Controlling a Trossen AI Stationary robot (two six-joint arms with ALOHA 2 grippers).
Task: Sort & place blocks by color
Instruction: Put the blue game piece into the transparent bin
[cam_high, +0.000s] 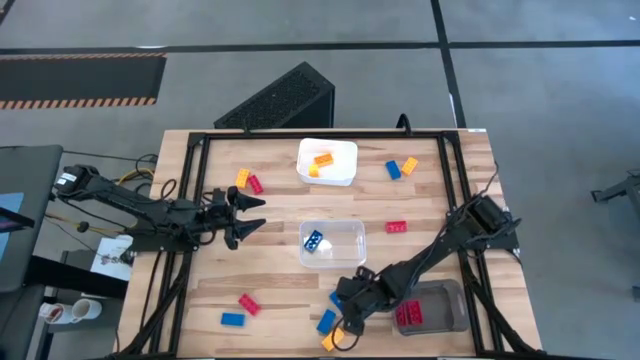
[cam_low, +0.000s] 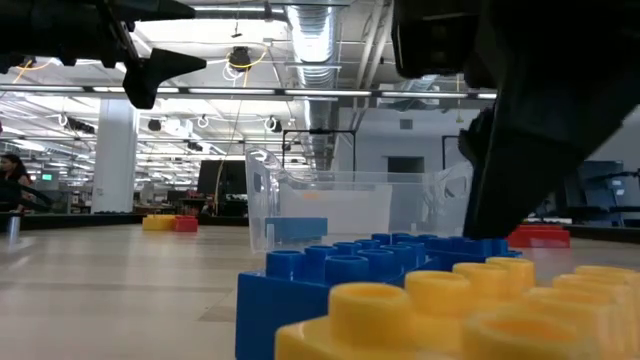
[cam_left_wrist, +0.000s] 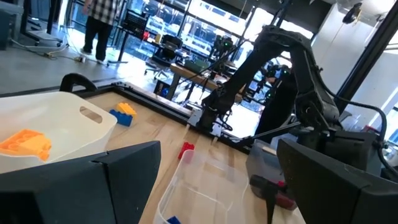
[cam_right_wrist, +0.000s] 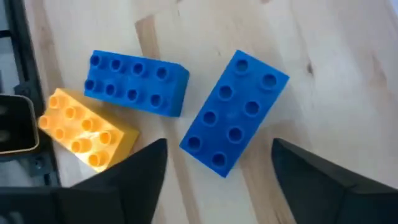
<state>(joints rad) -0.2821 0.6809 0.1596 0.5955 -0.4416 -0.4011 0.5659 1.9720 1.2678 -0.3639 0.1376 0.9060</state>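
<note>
**Right arm lining up on a blue block at the near edge**

High view: your right gripper (cam_high: 347, 322) hangs low at six o'clock on the surface (cam_high: 270, 295), over a cluster of blue and orange blocks. The clear bin (cam_high: 345, 243), at centre, already holds a blue block (cam_high: 314, 241). The left gripper (cam_high: 248, 215) waits at nine o'clock, fingers spread.

Low view: the blue block (cam_low: 330, 285) and the yellow one (cam_low: 470, 320) crowd the lens, with the clear bin visible behind.

Left wrist view: white tray (cam_left_wrist: 59, 121) with an orange block (cam_left_wrist: 26, 142).

Right wrist view: fingers spread wide, empty, straddling the tilted blue block (cam_right_wrist: 235, 112). Square your fingers to its long sides, and keep clear of the neighbouring blue block (cam_right_wrist: 135, 83) and orange block (cam_right_wrist: 87, 129).
</note>
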